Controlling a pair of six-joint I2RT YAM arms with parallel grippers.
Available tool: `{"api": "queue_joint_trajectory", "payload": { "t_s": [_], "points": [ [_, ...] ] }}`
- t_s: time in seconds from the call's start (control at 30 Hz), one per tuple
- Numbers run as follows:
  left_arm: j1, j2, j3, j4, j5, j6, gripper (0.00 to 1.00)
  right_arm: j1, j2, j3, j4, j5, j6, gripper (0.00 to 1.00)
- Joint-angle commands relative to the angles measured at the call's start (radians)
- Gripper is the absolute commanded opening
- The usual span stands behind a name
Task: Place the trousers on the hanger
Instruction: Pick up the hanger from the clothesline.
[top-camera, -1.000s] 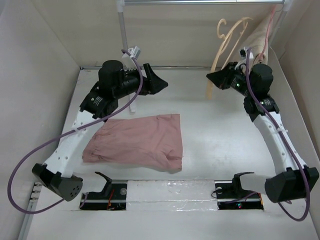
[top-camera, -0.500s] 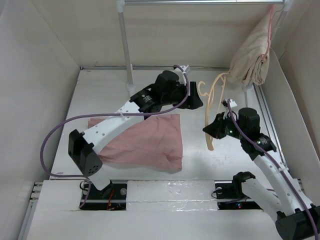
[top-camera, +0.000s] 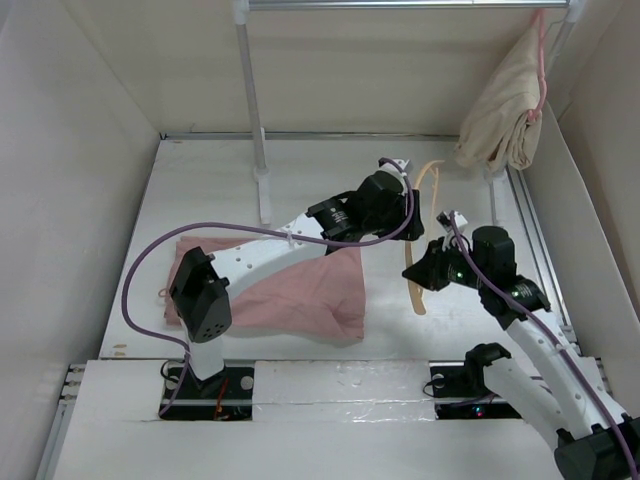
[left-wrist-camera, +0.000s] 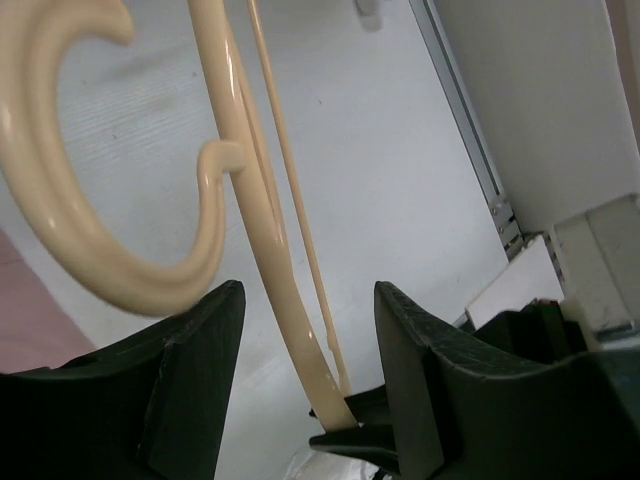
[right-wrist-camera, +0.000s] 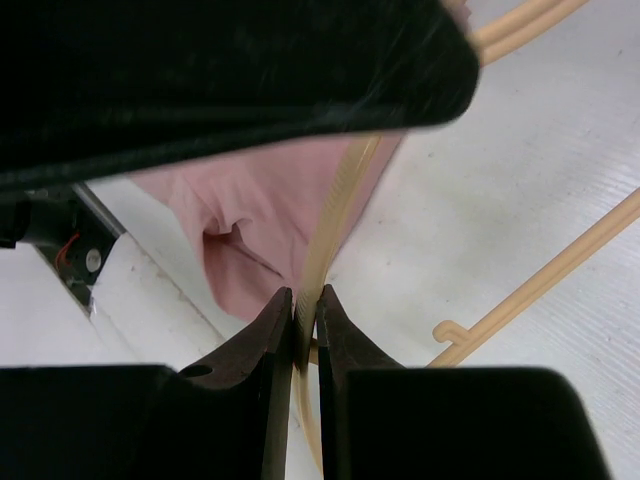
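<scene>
I see my right pincer (right-wrist-camera: 297, 318) pinching the hanger (top-camera: 417, 297), left pincer (left-wrist-camera: 308, 300) spread astride it, trousers (top-camera: 310, 285) on tabletop (top-camera: 330, 180), hanger's 9 o'clock.

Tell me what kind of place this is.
Probably a robotics lab test cell, not a home: a white walled-in table, two robot arms bolted at its near edge, and a small clothes rail with a beige garment hanging from it.

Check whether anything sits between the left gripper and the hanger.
Nothing visible does. The hanger passes straight through the open left gripper, and the right gripper is shut on it.
</scene>
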Motion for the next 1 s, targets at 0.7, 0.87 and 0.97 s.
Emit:
{"api": "queue_joint_trajectory", "payload": {
  "t_s": [0.7, 0.87, 0.97],
  "points": [
    [-0.014, -0.065, -0.17, 0.244, -0.166, -0.174, 0.0, 0.024, -0.062, -0.024, 0.013, -0.104, 0.016, 0.0],
    [-0.04, -0.16, -0.361, 0.331, -0.183, -0.258, 0.0, 0.014, -0.107, 0.056, -0.203, -0.018, -0.08, 0.51],
    [-0.053, -0.226, -0.489, 0.38, -0.223, -0.299, 0.0, 0.004, -0.127, 0.112, -0.291, 0.025, -0.11, 0.58]
  ]
}}
